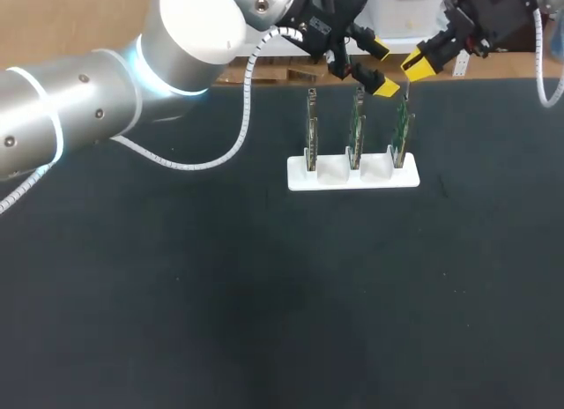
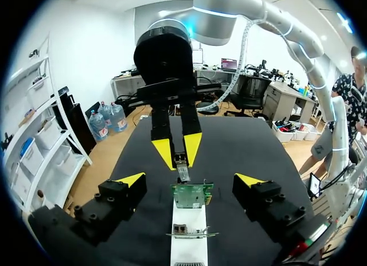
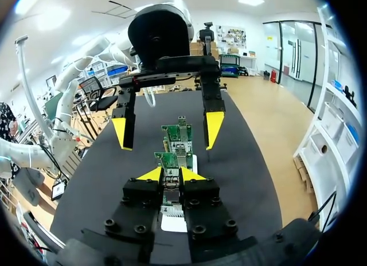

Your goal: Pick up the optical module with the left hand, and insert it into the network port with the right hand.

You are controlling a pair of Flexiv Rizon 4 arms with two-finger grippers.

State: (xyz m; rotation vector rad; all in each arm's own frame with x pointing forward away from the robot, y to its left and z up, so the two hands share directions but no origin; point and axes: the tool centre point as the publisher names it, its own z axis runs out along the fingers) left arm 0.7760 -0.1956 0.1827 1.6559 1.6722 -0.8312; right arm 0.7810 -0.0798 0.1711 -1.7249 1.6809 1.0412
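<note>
My right gripper (image 3: 171, 174) is shut on the small metal optical module (image 3: 171, 186), which shows from the far side as the module (image 2: 182, 164) hanging between its yellow tips. It hangs just above the rightmost green network card (image 1: 401, 127), one of three standing upright in a white holder (image 1: 352, 175). My left gripper (image 1: 381, 68) stands open and empty over the holder's far side, facing the right gripper (image 1: 414, 70). Its yellow tips are higher than the nearest card (image 2: 192, 194), without touching it.
The white holder (image 2: 188, 231) with its row of cards (image 3: 178, 139) stands at the back middle of the black table (image 1: 264, 294). My left arm (image 1: 88, 100) crosses the table's back left, with its white cable looping down.
</note>
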